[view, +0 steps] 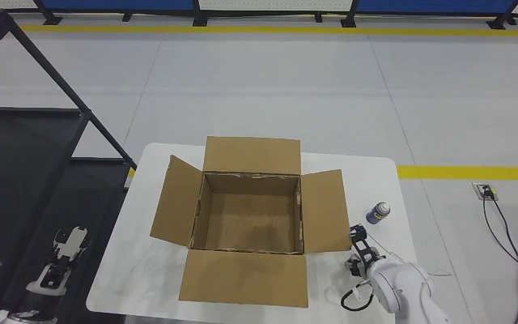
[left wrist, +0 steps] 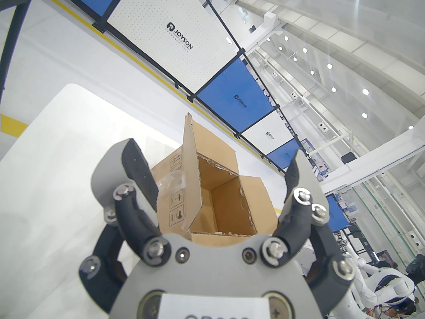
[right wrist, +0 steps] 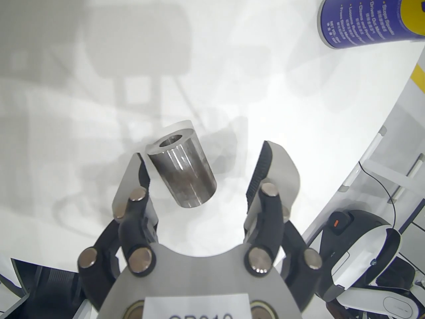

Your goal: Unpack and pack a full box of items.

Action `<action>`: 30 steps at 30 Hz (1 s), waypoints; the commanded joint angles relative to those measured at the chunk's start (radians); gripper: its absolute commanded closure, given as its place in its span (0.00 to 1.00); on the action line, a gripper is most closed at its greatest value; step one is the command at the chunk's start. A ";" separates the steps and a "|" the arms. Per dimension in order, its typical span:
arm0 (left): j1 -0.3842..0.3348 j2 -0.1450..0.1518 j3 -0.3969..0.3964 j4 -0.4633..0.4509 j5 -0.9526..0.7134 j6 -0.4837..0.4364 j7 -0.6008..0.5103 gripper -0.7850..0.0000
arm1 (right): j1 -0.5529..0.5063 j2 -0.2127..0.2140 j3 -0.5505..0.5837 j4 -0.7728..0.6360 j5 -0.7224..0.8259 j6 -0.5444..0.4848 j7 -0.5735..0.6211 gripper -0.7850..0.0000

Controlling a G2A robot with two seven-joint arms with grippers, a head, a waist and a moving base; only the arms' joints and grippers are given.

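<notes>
Two items, spray can and metal cylinder, sit by the table's right edge beside the empty box; my right gripper hangs spread over the cylinder, so I'd next close squarely for repacking.

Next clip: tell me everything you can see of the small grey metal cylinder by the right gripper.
The small grey metal cylinder is a short, thick-walled sleeve of dull, steel-like metal, with a round bore in one end and faint streaks down its side. It rests on the white table, lying on its side, between the open fingers of the right gripper and closer to one of them. Neither pad clearly touches it. A blue spray can stands well apart.
</notes>
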State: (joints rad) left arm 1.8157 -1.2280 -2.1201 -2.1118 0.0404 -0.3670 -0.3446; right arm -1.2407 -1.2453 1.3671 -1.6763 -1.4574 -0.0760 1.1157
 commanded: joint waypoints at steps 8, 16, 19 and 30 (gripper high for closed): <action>0.000 0.000 0.000 0.000 0.000 0.000 0.000 0.00 | 0.032 -0.004 -0.023 0.033 -0.001 -0.005 0.004 0.65; 0.000 0.000 0.000 0.000 0.000 0.000 0.000 0.00 | 0.053 -0.006 -0.023 0.053 0.012 0.006 0.027 0.65; 0.000 0.000 0.000 0.000 0.000 0.000 0.000 0.00 | 0.063 -0.007 -0.025 0.063 0.015 0.012 0.036 0.96; 0.000 0.000 0.000 0.000 0.000 0.000 0.000 0.00 | 0.011 -0.002 0.118 0.026 0.180 0.073 -0.151 1.00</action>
State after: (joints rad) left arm 1.8157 -1.2280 -2.1201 -2.1118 0.0404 -0.3670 -0.3446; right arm -1.2130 -1.2484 1.4638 -1.6380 -1.3081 0.0029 0.9997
